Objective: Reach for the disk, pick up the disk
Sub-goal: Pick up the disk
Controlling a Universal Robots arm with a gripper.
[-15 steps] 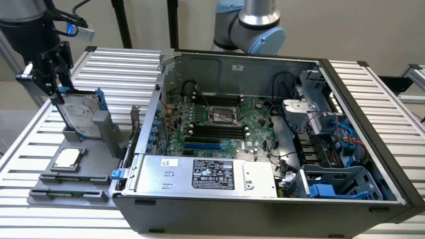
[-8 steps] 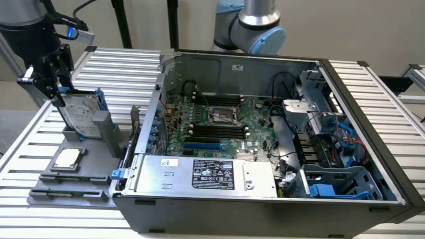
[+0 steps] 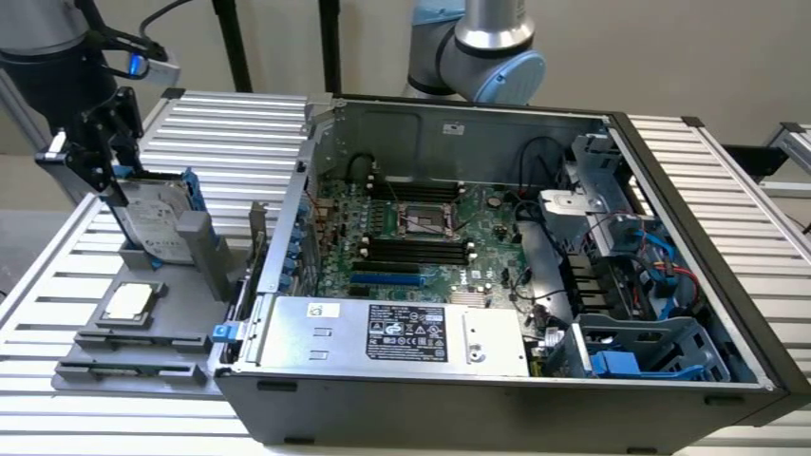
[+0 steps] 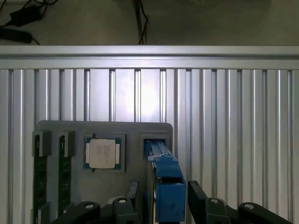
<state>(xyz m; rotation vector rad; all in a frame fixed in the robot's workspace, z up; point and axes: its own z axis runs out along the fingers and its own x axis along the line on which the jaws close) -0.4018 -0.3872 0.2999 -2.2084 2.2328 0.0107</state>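
**A:** From the exterior view, where was the disk (image 3: 162, 223)?

**B:** It stood on edge in a slot of the grey holder (image 3: 209, 252), on the slatted table (image 3: 228, 133) at that view's left, just beside the open computer case (image 3: 443, 119). I'd judge it stood upright so that its top edge was free for a claw coming from above. The small chip (image 3: 131, 301) lay flat in its own recess, nearer the camera.

**A:** And the gripper (image 3: 117, 190)?

**B:** It hung right at the disk's upper edge, on the side away from the case. The disk was seated in its slot, not lifted.

**A:** What did the wrist view add?

**B:** It looked straight down the disk (image 4: 167, 196), blue carrier rail uppermost. The gripper (image 4: 163, 184) straddled it, one finger on each flat side.

**A:** Clenched?

**B:** No, spread. A sliver of gap showed on both sides, so nothing was grasped. The chip (image 4: 103, 153) sat well apart in the holder (image 4: 131, 133).
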